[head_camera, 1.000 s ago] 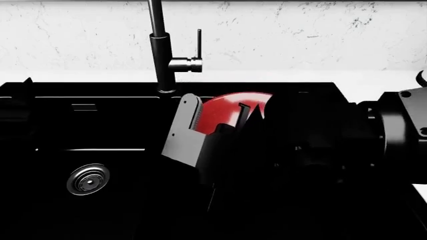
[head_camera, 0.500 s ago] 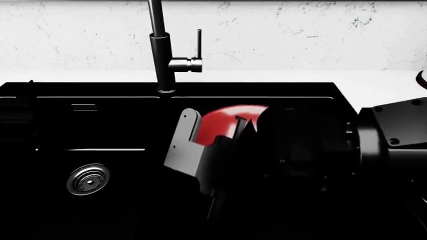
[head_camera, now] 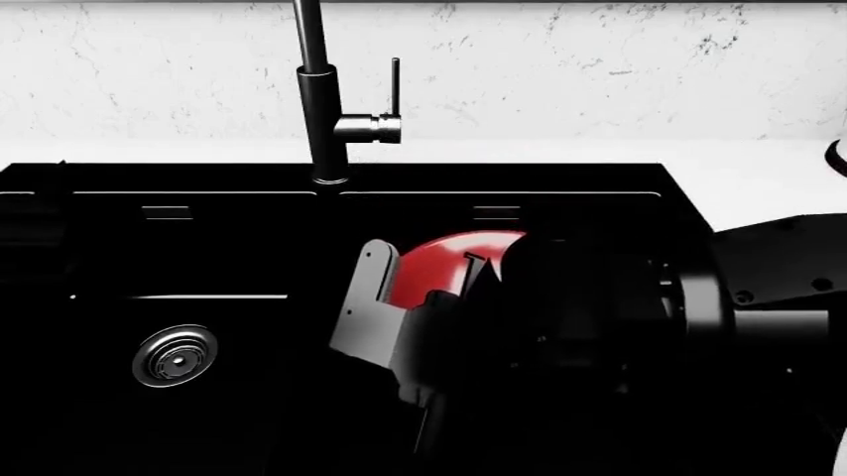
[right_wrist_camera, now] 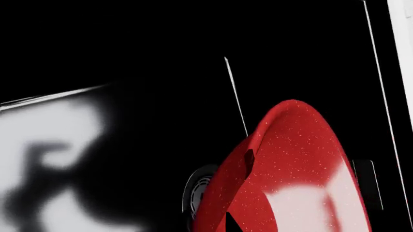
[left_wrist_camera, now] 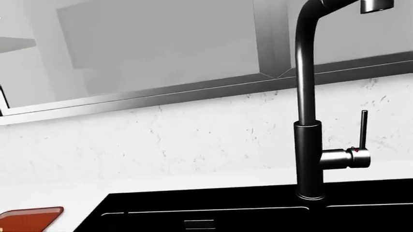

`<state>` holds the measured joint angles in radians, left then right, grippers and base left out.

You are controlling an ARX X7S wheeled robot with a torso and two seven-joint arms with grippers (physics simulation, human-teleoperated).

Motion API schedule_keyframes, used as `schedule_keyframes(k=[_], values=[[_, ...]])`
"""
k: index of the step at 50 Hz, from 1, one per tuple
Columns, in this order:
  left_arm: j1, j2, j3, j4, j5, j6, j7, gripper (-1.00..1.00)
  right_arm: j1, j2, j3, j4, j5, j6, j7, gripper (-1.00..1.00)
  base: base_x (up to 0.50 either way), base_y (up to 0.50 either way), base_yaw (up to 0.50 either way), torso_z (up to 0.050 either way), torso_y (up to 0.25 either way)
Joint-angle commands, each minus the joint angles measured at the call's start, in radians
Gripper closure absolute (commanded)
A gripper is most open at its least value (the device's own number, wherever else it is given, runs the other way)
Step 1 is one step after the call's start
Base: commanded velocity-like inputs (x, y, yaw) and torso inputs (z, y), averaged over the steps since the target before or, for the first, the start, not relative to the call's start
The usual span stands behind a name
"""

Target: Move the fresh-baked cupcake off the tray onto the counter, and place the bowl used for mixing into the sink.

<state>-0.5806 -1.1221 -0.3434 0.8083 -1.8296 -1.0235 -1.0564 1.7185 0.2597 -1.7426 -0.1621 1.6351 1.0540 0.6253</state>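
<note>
My right gripper (head_camera: 443, 283) pinched the red bowl (head_camera: 450, 260) by its rim, tipped over the sink (head_camera: 238, 248). Letting go up there could make it clatter or chip.

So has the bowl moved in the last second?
Yes. The bowl has dropped lower, farther from the faucet base, deeper into the sink.

White counter (head_camera: 755, 174) carries the black sink (head_camera: 198, 258) sunk along its back edge, dark faucet (head_camera: 321, 109) rising behind the basins, red-brown tray (left_wrist_camera: 29, 217) corner resting beside the sink's left end.
</note>
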Motion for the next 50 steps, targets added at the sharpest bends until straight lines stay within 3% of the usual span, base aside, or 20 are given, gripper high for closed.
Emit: schedule_keyframes(k=[1, 50], values=[[0.019, 0.012, -0.016, 0.0, 0.021, -0.006, 0.014, -1.0, -0.012, -0.006, -0.006, 0.009, -0.037, 0.012, -0.115, 1.0, 0.0, 0.0, 0.0, 0.0, 0.0], [0.03, 0.01, -0.01, 0.004, 0.021, 0.002, 0.007, -1.0, -0.073, -0.022, -0.039, 0.05, -0.094, -0.002, -0.152, 1.0, 0.0, 0.0, 0.0, 0.0, 0.0]])
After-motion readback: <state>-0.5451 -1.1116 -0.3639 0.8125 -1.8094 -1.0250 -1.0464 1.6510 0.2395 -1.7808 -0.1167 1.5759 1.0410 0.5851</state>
